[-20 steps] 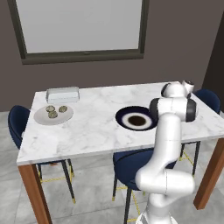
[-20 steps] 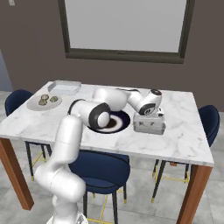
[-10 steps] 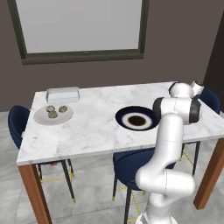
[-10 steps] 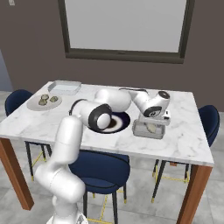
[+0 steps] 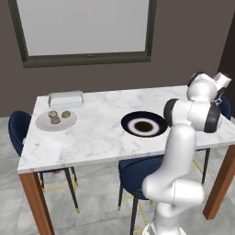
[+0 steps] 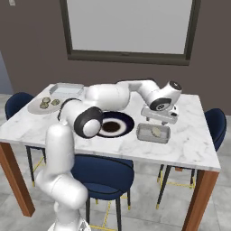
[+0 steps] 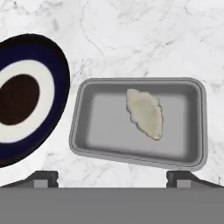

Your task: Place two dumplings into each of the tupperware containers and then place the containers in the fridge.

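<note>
Claw tips stand wide apart above the near tupperware container, where one pale, lumpy dumpling lies. My advice: lift straight clear, then fetch another from the grey plate. Smooth clear plastic sits on veined marble counter, beside the glossy navy plate.

One dumpling in the near tupperware container, just beside the navy plate.

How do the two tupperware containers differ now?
The near container holds one dumpling and lies beside the navy plate; the far container shows no dumpling inside and lies by the grey plate bearing three dumplings. Both are shallow rectangular trays.
</note>
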### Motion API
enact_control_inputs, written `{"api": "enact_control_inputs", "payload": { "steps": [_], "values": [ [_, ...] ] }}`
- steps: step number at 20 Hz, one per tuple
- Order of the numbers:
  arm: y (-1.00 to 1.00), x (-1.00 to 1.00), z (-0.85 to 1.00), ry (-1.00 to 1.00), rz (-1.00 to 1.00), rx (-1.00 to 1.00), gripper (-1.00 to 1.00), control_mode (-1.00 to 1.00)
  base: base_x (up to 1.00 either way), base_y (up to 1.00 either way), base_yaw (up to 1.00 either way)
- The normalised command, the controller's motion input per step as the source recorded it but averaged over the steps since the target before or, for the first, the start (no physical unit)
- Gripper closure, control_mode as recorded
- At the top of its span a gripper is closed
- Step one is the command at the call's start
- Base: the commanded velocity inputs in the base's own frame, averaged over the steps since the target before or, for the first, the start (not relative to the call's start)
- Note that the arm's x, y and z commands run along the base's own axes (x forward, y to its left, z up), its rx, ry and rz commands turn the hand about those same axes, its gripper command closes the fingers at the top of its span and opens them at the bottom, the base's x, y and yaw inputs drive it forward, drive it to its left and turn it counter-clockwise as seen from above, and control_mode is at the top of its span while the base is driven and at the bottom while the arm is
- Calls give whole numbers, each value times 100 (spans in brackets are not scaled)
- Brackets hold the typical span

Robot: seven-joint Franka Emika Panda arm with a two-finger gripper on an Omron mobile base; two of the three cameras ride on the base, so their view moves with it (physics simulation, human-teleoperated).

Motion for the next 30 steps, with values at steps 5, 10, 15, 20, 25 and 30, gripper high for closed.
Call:
{"api": "enact_control_inputs", "payload": {
  "steps": [5, 10, 15, 20, 25, 30],
  "values": [
    [98, -100, 21, 0, -12, -7, -100, -100, 0, 0, 0],
    [100, -100, 1, 0, -11, -12, -100, -100, 0, 0, 0],
    [100, -89, 0, 0, -11, -22, -100, -100, 0, 0, 0],
    [100, -44, 0, 0, -5, -24, -100, -100, 0, 0, 0],
    [96, -16, 9, 0, 1, -6, -100, -100, 0, 0, 0],
    [42, 0, 33, 10, 16, 1, -100, -100, 0, 0, 0]
  ]
}}
